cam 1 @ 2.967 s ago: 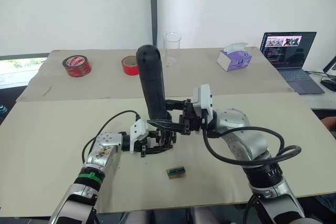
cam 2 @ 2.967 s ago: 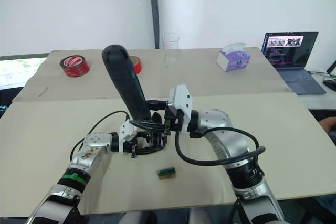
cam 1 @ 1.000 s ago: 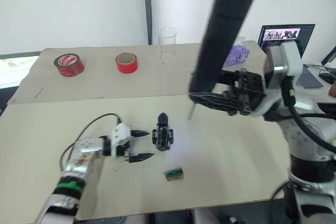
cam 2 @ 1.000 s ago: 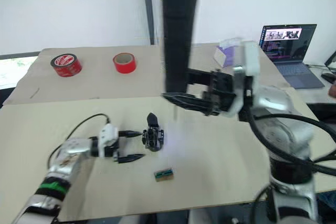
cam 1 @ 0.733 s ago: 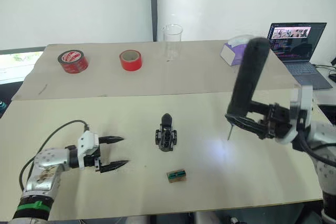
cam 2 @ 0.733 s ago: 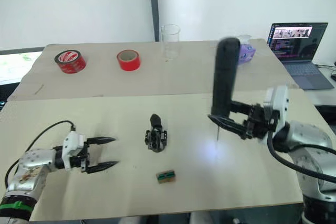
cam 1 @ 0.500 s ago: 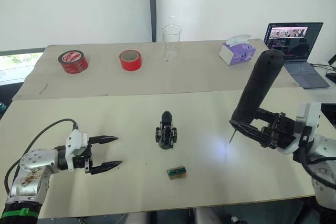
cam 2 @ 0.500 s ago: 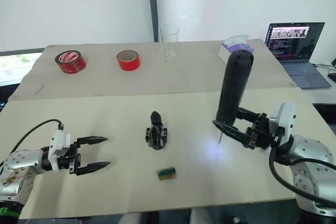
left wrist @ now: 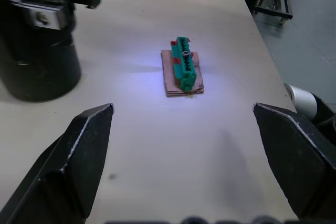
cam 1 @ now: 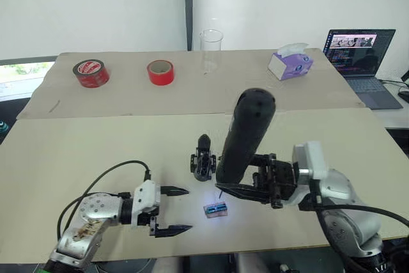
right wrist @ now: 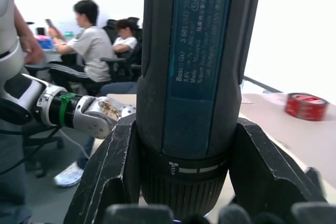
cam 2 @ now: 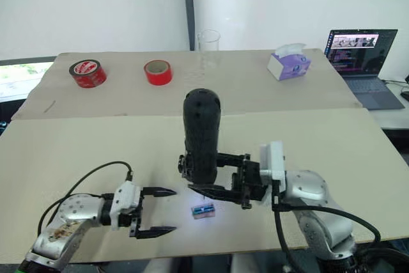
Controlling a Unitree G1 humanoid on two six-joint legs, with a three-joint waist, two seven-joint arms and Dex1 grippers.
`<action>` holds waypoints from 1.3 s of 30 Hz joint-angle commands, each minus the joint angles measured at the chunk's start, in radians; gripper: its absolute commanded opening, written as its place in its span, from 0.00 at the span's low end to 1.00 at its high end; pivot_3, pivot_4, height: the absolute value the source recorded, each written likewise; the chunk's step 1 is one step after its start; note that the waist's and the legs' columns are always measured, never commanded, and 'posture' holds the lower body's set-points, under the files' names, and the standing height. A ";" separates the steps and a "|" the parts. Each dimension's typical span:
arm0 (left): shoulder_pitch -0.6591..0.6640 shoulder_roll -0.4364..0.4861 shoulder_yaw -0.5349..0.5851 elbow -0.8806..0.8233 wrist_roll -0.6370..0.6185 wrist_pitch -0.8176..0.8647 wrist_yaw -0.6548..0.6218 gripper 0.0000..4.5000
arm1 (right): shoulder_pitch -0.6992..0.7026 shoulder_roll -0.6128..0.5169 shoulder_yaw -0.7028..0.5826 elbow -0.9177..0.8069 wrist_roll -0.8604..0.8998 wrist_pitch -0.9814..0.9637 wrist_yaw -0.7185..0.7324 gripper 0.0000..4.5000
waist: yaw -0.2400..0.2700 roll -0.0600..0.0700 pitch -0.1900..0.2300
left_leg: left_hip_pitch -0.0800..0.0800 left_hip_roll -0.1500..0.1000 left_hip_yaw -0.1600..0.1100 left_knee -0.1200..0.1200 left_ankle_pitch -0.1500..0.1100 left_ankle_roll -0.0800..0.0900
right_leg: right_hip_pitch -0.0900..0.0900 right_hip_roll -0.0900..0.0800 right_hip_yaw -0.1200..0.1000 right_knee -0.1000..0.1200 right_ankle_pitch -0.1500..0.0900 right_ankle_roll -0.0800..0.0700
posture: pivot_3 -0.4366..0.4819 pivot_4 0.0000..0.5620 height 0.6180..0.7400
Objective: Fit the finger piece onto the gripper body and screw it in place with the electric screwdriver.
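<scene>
The right gripper (cam 1: 246,191) gripped the electric screwdriver (cam 1: 245,136) low on its thick black barrel, both fingers closed around it, and held the tool upright with a slight lean near the middle of the front table (cam 1: 77,151). The rounded end stood uppermost; the thin metal bit pointed down, and its white light fell on the table top around a small green-brown block (cam 1: 215,209) lying just below the tip. In the right wrist view the barrel's printed label faced the camera, the two black fingers (right wrist: 113,171) pressing it from either side.

The gripper body (cam 1: 203,158) stood on the table at between 11 and 12 o'clock from the block, just beside the screwdriver and partly behind it, its one pointed black finger sticking up. No loose finger piece could be made out.

The left gripper (cam 1: 171,210) hung low over the table at 9 o'clock from the block, its two pointed fingers spread wide and holding nothing. The left wrist view looked between those fingers (left wrist: 79,150) at the lit block, apart from both tips.

On the rear table, at 12 o'clock, stood two rolls of red tape (cam 1: 91,73), a clear plastic cup (cam 1: 211,50) and a purple tissue box (cam 1: 289,64). An open laptop (cam 1: 354,49) sat at about 2 o'clock. People were seated in the background of the right wrist view (right wrist: 92,40).
</scene>
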 commanded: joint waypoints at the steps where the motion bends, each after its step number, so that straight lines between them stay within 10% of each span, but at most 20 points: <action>1: 0.012 -0.016 -0.041 -0.034 0.024 0.009 0.034 1.00 | -0.018 0.004 0.007 0.000 -0.008 -0.063 0.040 0.43 | 0.000 0.000 0.000 | 0.000 0.000 0.000 0.000 0.000 0.000 | 0.000 0.000 0.000 0.000 0.000 0.000 | 0.48 0.27 1.00; 39: -0.053 -0.132 -0.192 0.147 0.138 -0.071 0.114 1.00 | -0.025 0.040 0.094 0.139 -0.108 -0.195 0.138 0.43 | 0.019 0.005 -0.003 | 0.012 0.000 0.000 0.002 0.000 0.000 | 0.013 -0.001 0.000 0.000 -0.002 -0.003 | 0.48 0.27 1.00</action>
